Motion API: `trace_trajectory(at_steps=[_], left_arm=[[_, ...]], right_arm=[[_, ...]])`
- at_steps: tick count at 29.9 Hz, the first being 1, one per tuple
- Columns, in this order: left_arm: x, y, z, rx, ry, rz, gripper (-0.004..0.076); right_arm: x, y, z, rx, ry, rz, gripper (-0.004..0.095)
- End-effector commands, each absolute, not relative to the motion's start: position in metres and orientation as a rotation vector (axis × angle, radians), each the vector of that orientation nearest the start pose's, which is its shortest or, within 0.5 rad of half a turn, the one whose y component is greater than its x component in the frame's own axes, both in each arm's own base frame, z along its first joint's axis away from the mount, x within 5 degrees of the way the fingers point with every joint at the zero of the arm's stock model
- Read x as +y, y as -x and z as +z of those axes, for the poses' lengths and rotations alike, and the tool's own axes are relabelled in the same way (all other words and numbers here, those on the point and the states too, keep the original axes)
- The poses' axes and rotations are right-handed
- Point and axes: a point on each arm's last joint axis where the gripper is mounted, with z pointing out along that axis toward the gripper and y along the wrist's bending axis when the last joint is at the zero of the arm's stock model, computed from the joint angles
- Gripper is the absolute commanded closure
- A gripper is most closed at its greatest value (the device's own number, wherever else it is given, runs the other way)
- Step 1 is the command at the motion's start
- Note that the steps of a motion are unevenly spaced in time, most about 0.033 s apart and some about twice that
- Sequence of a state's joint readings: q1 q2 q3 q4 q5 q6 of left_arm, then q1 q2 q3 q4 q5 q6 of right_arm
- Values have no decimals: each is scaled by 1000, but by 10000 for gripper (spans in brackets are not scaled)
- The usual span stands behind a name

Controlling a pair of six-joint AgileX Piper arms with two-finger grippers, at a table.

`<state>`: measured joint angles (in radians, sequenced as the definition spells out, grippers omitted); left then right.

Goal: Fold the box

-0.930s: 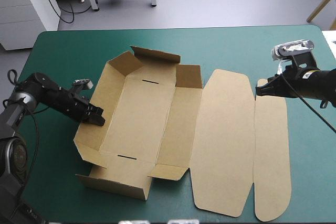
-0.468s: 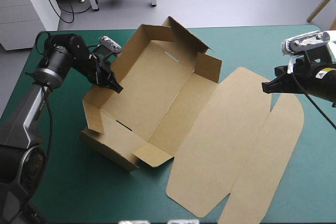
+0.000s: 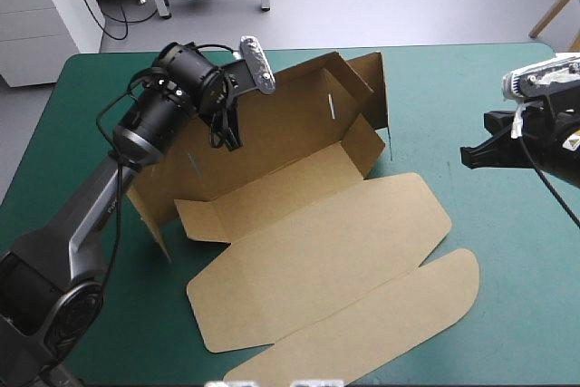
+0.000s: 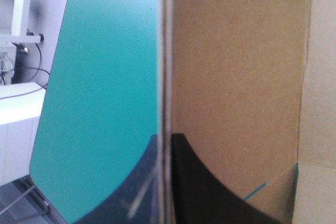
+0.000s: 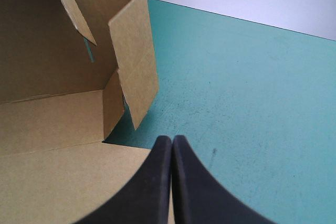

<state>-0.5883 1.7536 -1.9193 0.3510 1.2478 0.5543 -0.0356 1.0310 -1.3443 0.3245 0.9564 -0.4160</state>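
Note:
The brown box (image 3: 290, 147) stands tipped up on its side in the high view, its long wall and end flaps raised. Its lid (image 3: 344, 251) lies flat toward the table's near edge. My left gripper (image 3: 228, 133) is shut on the box's upper wall. In the left wrist view the board (image 4: 236, 66) runs edge-on between the fingers (image 4: 202, 187). My right gripper (image 3: 467, 156) hangs shut over the table's right side, apart from the box. In the right wrist view its tip (image 5: 171, 141) is over a corner of the lid (image 5: 63, 182), with the raised end flap (image 5: 136, 51) ahead.
Bare teal-green cover (image 3: 453, 88) lies between the box and my right gripper, and more (image 3: 82, 133) on the left, under my raised left arm. The lid's rounded end flap (image 3: 381, 324) reaches close to the table's near edge.
My left gripper has risen and swung toward the far side with the wall, tipping the tray part up and turning the whole box. The lid has swept toward the near edge. My right gripper drifted slightly right.

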Motion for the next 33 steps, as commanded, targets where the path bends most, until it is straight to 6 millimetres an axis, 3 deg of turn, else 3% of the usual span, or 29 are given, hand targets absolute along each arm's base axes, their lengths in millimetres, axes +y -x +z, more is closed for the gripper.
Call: trace_trajectory(at_steps=[1,6,13,18,24,33], left_arm=[[-193,-310,440,1922,-1359,475,734],[-212,-309,427,1803,-1457,519,734],[-219,-309,398,1679,-1543,528,734],[-217,-300,386,1530,-1572,518,734],[-209,-287,373,1498,-1583,495,734],[-224,-268,349,1411,-1603,518,734]], right_arm=[[17,-179,475,1960,325,115,927],[17,-178,473,1990,337,124,927],[15,-177,471,2014,329,100,927],[15,-177,470,2029,328,94,927],[15,-177,470,2033,304,109,927],[16,-177,470,2030,293,130,927]])
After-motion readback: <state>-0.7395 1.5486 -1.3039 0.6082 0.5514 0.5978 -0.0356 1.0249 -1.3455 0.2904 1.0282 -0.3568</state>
